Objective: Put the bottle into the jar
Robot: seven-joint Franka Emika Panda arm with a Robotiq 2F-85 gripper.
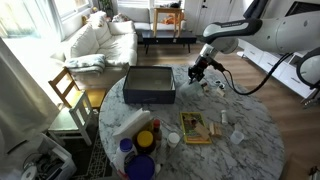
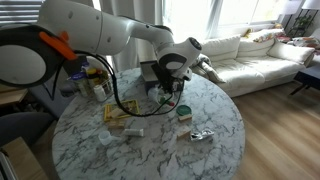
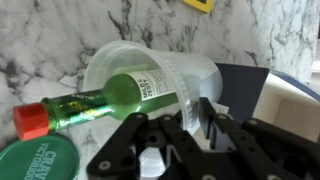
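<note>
Bottle label point(image 3: 143, 88) print reads "MILD & ZESTY"

- A round marble-topped table point(image 1: 245, 140) fills the middle of the room, seen in both exterior views.
- A dark rectangular box point(image 1: 150, 85) sits at the table's edge on the sofa side.
- Purple-lidded containers point(image 1: 140, 166) crowd the near rim, with a yellow-topped one point(image 1: 147, 138) just beside them.
- A small flat book or packet point(image 1: 195, 127) lies face up mid-table.
- A crumpled silvery wrapper point(image 2: 202, 135) lies beside a small wooden block.
- A round green lid point(image 3: 40, 160), lettering embossed, shows in the wrist view.
- A white sofa point(image 2: 250, 55) stands under the windows.
- A wooden chair point(image 1: 70, 90) stands beside the table.
</note>
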